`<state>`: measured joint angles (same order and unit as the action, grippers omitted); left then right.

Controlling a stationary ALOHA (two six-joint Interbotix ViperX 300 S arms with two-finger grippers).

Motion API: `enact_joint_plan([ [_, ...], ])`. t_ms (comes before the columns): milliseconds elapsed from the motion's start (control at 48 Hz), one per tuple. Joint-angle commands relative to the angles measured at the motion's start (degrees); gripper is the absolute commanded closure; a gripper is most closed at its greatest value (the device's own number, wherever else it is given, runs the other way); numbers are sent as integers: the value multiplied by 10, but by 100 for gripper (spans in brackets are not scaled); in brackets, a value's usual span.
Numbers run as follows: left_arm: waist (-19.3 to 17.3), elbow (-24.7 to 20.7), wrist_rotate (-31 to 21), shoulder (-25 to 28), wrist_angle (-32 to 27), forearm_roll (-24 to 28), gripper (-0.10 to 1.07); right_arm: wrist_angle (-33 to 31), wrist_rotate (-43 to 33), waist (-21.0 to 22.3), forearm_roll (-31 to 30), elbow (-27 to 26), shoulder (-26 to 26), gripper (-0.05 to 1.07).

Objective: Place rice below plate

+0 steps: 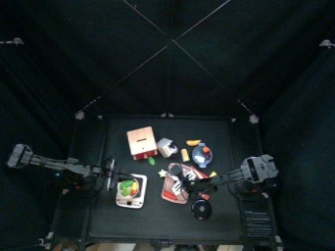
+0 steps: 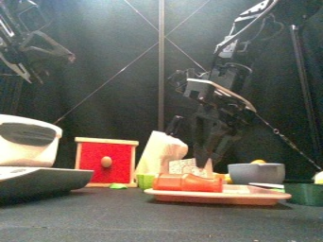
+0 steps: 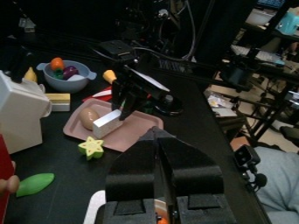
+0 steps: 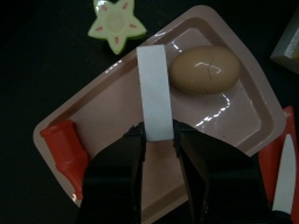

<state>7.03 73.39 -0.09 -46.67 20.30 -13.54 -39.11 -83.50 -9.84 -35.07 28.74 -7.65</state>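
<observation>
Right wrist view: pincer over plate

No readable writing seen. Right pincer (image 4: 156, 144) points down, pinching a white strip (image 4: 153, 92) over the pink plate (image 4: 222, 122); a tan toy egg (image 4: 207, 68) lies just beside it. Left pincer (image 3: 158, 162) pressed together, well apart.

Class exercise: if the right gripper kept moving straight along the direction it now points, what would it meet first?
The right gripper is shut on a white strip and points down at the pink plate. It would most likely press the strip onto the plate, beside the tan round piece; depth is uncertain.

plate (image 4: 233, 114) crowded, star (image 4: 117, 24) beside
</observation>
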Motion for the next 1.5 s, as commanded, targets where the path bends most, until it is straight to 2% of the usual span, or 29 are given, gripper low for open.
enact_joint_plan([
  [0,-1,-10,1,1,6,0,63,0,-1,-2,11,-10,28,51],
  [250,-1,-9,1,1,6,1,63,7,-8,-35,62,-15,73,51],
  [354,-1,-9,1,1,6,1,63,37,-33,-59,83,-9,88,52],
  [521,-1,-10,1,1,6,1,63,135,-72,-98,118,11,91,52],
  [708,-1,-10,1,1,6,2,63,274,-89,-151,179,61,84,52],
  [771,-1,-11,1,1,6,2,63,294,-89,-161,202,72,81,52],
  [917,-2,-11,2,1,6,2,63,297,-89,-169,243,92,73,52],
  [1479,-1,-11,2,1,6,2,63,296,-90,-150,256,116,56,50],
])
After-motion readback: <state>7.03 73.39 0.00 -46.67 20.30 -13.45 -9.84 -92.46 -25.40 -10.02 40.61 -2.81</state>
